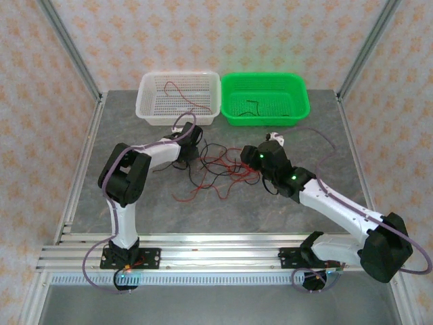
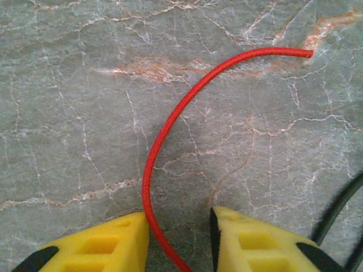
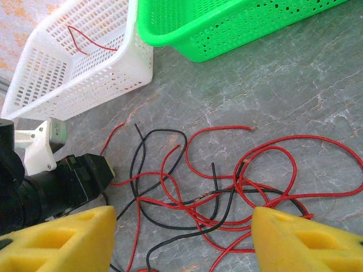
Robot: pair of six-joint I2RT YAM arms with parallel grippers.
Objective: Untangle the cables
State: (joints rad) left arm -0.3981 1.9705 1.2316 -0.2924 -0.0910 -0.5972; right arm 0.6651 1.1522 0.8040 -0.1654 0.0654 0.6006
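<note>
The cables lie as a loose tangle of thin red and black wires on the table's middle. My left gripper is down at the tangle's left edge. In the left wrist view a red cable curves between its yellow fingers and touches the left one; the left gripper is open, with a gap wider than the wire. My right gripper hangs over the tangle's right side. The right gripper is wide open above crossed red and black cables, holding nothing.
A white basket at the back holds a red wire; the green basket beside it holds a black wire. Another thin dark wire trails on the table to the left. A black cable passes my left gripper's right finger.
</note>
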